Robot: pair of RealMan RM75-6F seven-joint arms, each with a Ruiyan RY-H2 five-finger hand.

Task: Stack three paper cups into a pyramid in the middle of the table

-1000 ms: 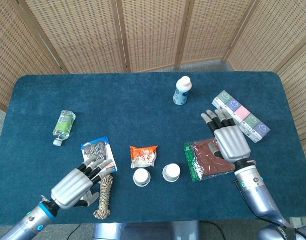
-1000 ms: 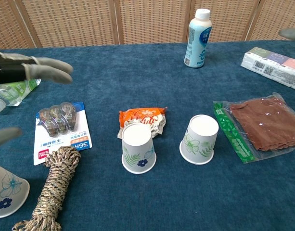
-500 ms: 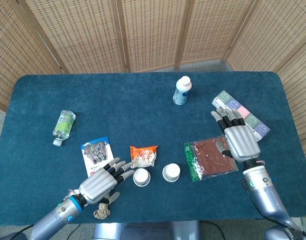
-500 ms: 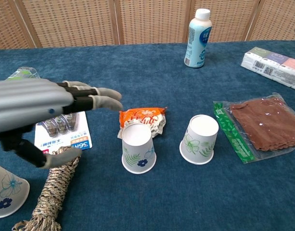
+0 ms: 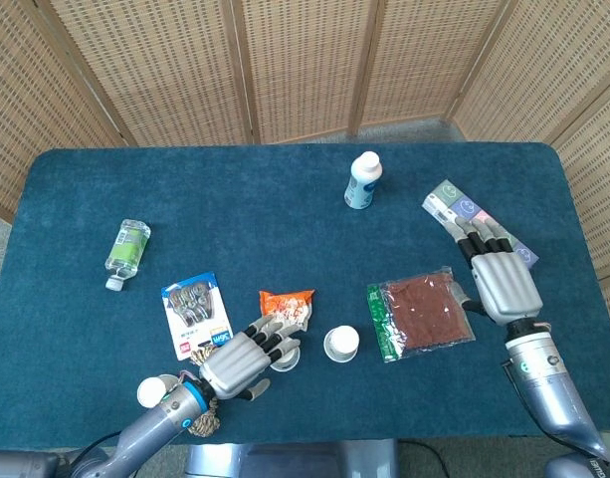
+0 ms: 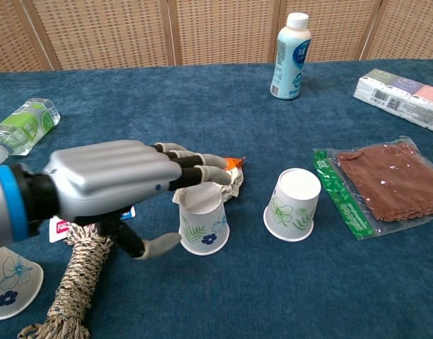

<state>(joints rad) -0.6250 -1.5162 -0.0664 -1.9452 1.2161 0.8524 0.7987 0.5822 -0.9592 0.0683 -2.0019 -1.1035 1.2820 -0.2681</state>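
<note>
Three paper cups stand upside down near the table's front edge: left cup, middle-right cup at its 3 o'clock, third cup at the 7 o'clock corner beside the rope coil. The left hand, fingers spread, hovers over the left cup, holding nothing. The right hand, fingers straight and apart, hangs by the 3 o'clock edge. Open cloth lies toward 12 o'clock.

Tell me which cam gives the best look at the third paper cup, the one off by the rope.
Chest view: the third cup stands upside down at the left edge, floral print clear, beside the rope. Head view shows only its small white top by the left robot hand's forearm.
</note>
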